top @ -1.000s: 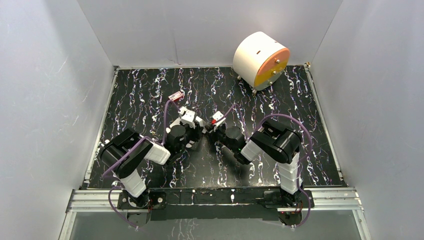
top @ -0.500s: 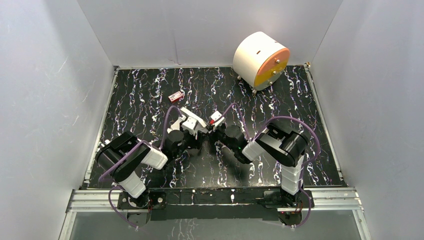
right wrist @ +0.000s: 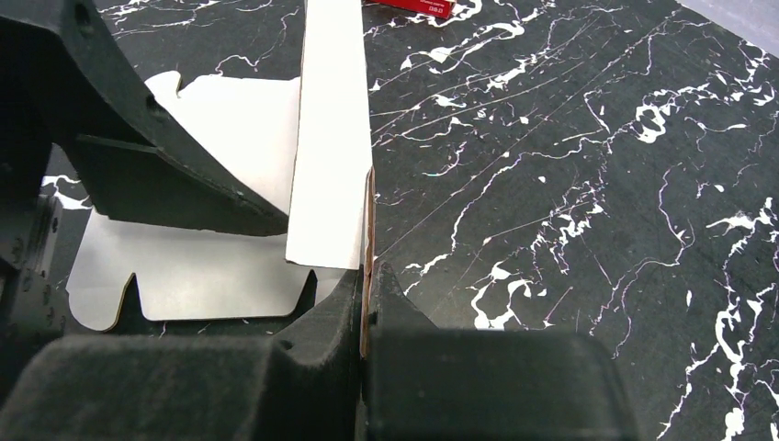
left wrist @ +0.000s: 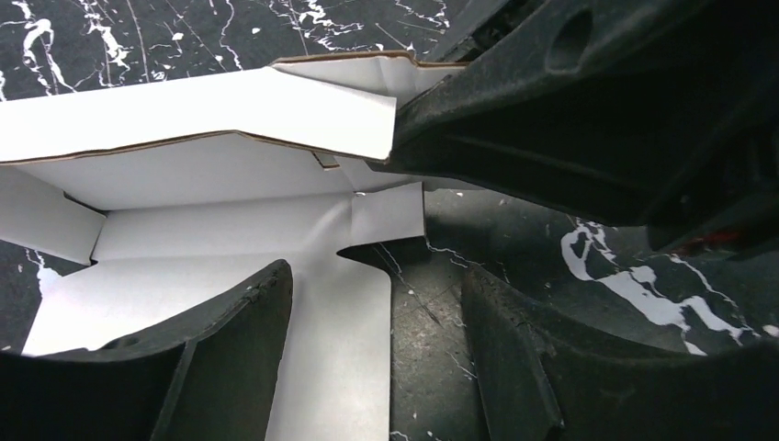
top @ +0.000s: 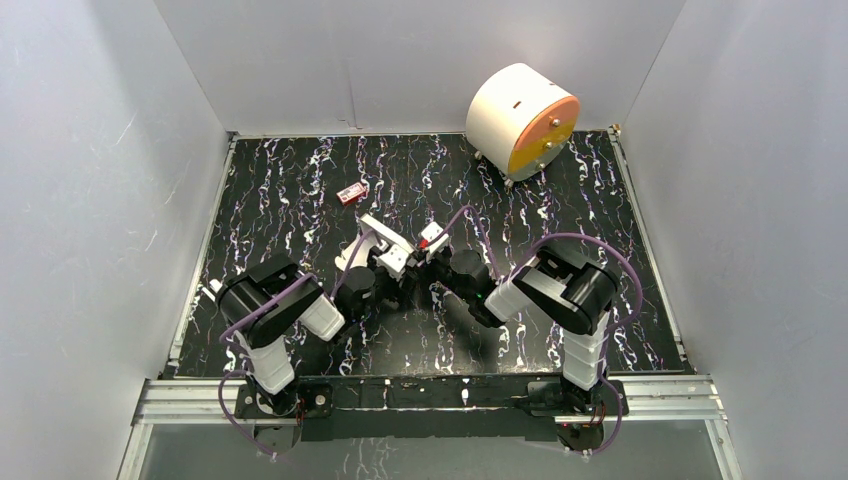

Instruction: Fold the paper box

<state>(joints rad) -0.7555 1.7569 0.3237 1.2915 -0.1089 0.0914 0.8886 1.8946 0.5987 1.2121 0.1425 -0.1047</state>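
Note:
The paper box (top: 384, 240) is a white die-cut sheet, partly folded, lying mid-table between my two grippers. In the left wrist view the paper box (left wrist: 211, 175) has one long panel raised over its flat base. My left gripper (left wrist: 377, 276) stands open, with a flat flap lying loose between its fingers (left wrist: 230, 349). My right gripper (right wrist: 367, 276) is shut on the edge of the upright panel (right wrist: 331, 138). From above, the left gripper (top: 393, 272) and the right gripper (top: 425, 258) sit close together at the sheet's near side.
A big white cylinder with an orange face (top: 522, 120) stands at the back right. A tiny red item (top: 351, 193) lies just beyond the sheet, also at the top edge of the right wrist view as a red item (right wrist: 413, 7). Grey walls enclose the black marbled table (top: 620, 290).
My left gripper has opened and let go of the sheet, and the left arm has drawn back toward the near side. The right gripper has kept its grip in place.

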